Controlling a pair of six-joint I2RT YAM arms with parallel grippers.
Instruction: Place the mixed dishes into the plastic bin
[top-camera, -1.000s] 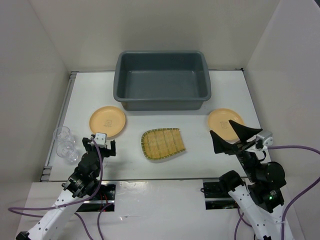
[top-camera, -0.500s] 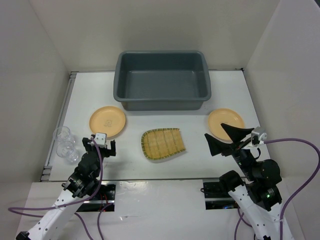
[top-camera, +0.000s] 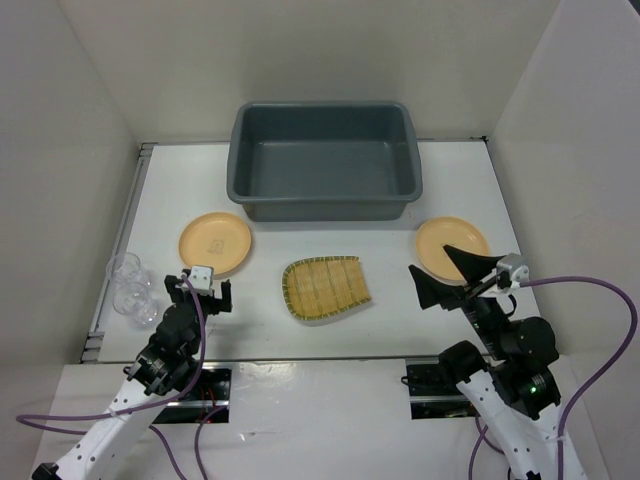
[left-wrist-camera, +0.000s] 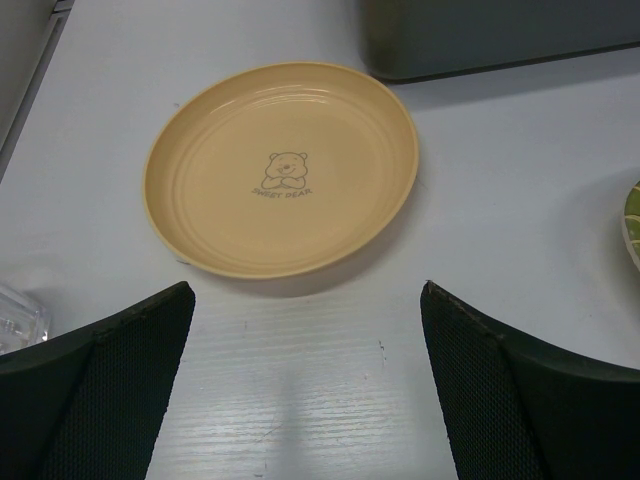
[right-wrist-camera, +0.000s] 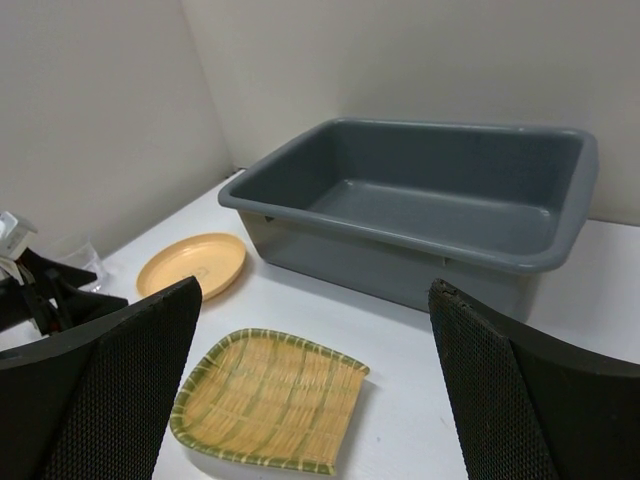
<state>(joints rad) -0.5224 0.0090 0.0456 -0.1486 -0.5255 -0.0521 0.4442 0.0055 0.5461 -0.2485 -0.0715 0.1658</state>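
Observation:
One orange-yellow plate (top-camera: 215, 243) lies at the left, straight ahead of my open left gripper (top-camera: 207, 292); the left wrist view shows that plate (left-wrist-camera: 281, 168) just beyond the empty gripper (left-wrist-camera: 307, 295). A second plate (top-camera: 447, 236) at the right is partly covered by my open right gripper (top-camera: 430, 260), which hovers over its near edge. The fan-shaped slatted tray (top-camera: 324, 288) lies in the middle; in the right wrist view the tray (right-wrist-camera: 268, 398) sits between the wide fingers of that gripper (right-wrist-camera: 315, 287). The grey plastic bin (top-camera: 324, 107) stands empty at the back.
Clear plastic cups (top-camera: 130, 288) stand at the table's left edge beside the left arm. White enclosure walls close in the left, back and right. The bin's front wall (right-wrist-camera: 400, 255) rises just behind the tray. A strip of table separates the tray from each plate.
My right gripper has swung a little to the left and lower, turning toward the fan tray. The left arm and all dishes have stayed where they were.

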